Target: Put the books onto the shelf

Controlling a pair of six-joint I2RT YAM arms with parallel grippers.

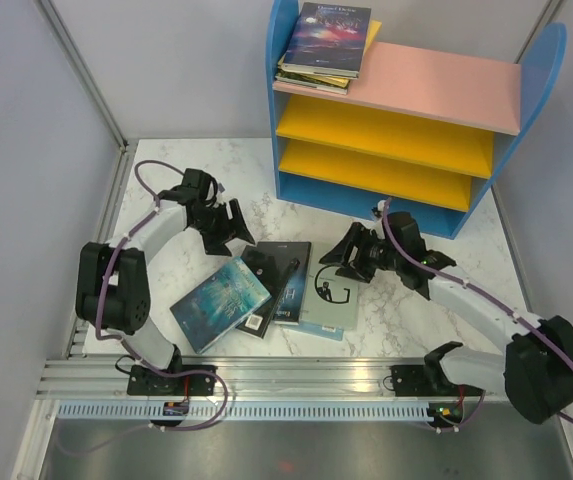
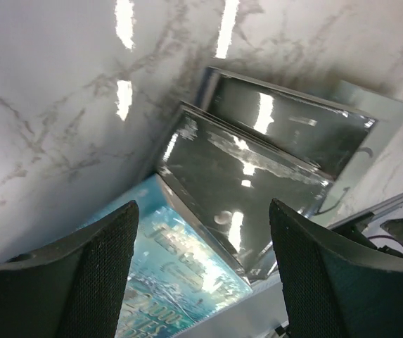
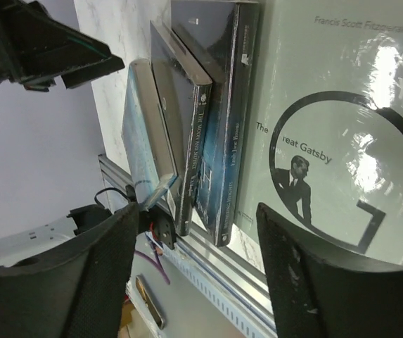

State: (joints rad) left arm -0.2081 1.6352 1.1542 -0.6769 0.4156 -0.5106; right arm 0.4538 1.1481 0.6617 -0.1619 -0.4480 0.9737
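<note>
I see the shelf (image 1: 284, 120) standing at the back of the table (image 1: 236, 170), in the upper right of the top view. A small stack (image 1: 328, 45) lies flat on the left end of its pink top board, with a purple-blue cover on top. Both yellow boards below show no books. Five more books lie fanned out and overlapping on the table at the centre of the frame. A teal book (image 1: 221, 300) is at the left, two dark books (image 1: 284, 272) are in the middle, and a pale book (image 1: 331, 295) with a black ring on its cover is at the right, with a light blue book partly under it. The left end effector (image 1: 228, 232) hangs just above and to the left of the dark books. In its wrist view the jaws stand apart with nothing between them, and the teal and dark covers lie below the fingers (image 2: 81, 282). The right end effector (image 1: 344, 262) sits over the upper right edge of the pale book. Its wrist view shows the fingers (image 3: 314, 282) spread wide above that cover and the spine beside it, gripping nothing. Neither fingertip touches a cover.
</note>
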